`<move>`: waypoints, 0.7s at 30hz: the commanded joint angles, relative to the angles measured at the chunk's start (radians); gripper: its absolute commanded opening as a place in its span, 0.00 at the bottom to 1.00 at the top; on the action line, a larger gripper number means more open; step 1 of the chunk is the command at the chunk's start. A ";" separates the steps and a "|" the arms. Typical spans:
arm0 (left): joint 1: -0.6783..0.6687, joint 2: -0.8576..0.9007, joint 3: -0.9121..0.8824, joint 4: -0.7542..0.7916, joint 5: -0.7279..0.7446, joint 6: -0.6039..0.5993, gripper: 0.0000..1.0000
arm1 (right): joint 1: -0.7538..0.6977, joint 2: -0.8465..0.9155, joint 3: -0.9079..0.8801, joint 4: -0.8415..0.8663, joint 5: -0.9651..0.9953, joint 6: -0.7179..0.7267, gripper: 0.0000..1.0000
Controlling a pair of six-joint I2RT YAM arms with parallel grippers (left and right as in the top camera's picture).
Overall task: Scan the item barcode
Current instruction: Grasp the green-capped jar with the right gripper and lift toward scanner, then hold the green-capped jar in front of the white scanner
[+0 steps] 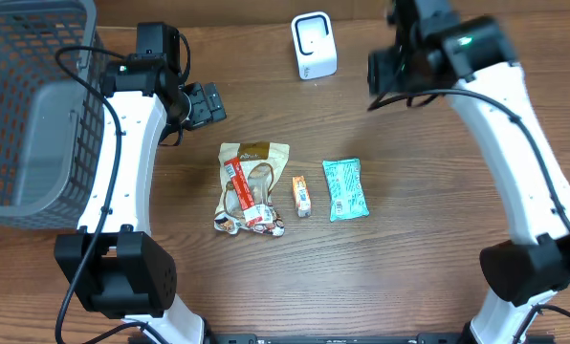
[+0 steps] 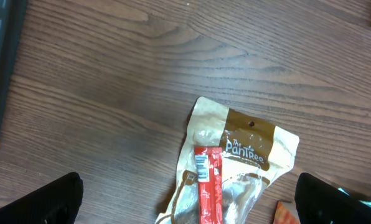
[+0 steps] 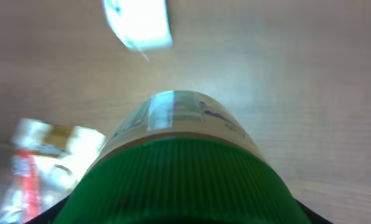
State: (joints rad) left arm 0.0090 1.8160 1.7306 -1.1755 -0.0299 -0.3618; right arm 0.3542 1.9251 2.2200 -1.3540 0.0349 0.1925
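Because the job is to scan one item at a time, most of what shows is parked and waiting. At the far left the grey wire basket (image 1: 27, 105) sits at the table's edge, probably as the drop-off for scanned goods. Just right of it the left gripper (image 1: 208, 103) hovers above bare wood with its fingers (image 2: 42, 202) spread wide and nothing between them. I judge it is kept out of the way, though the left wrist view shows it looking down at the tan pouch (image 2: 244, 155).

That pouch lies flat near the middle of the table (image 1: 409, 248) with a red stick (image 1: 239, 186) resting on top of it. A small orange box (image 1: 302, 195) lies just beside it on the right. Beyond these, on the far side, the white scanner (image 1: 314, 46) stands upright. Near it again, right of the box, lies a teal packet (image 1: 345, 188).

Furthest right, the right gripper (image 1: 388, 72) is raised off the table at the scanner's right. It grasps the jar (image 3: 185, 180), whose green lid fills the right wrist view and whose label points towards the blurred scanner. That suits presenting the code, though I cannot make out any barcode.
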 commanded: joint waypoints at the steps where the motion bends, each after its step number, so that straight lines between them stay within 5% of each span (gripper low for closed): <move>1: 0.002 -0.015 0.012 0.002 -0.003 0.023 1.00 | 0.005 -0.036 0.174 -0.012 -0.048 -0.027 0.37; 12: 0.002 -0.015 0.012 0.002 -0.003 0.023 1.00 | 0.006 0.059 0.220 0.033 -0.092 -0.030 0.33; 16: 0.002 -0.015 0.012 0.002 -0.003 0.023 1.00 | 0.006 0.148 0.220 0.122 -0.093 -0.030 0.20; 21: 0.002 -0.015 0.012 0.002 -0.003 0.022 1.00 | 0.010 0.251 0.220 0.261 -0.093 -0.030 0.20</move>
State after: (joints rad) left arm 0.0090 1.8160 1.7306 -1.1751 -0.0299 -0.3618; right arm 0.3557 2.1471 2.4252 -1.1366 -0.0483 0.1696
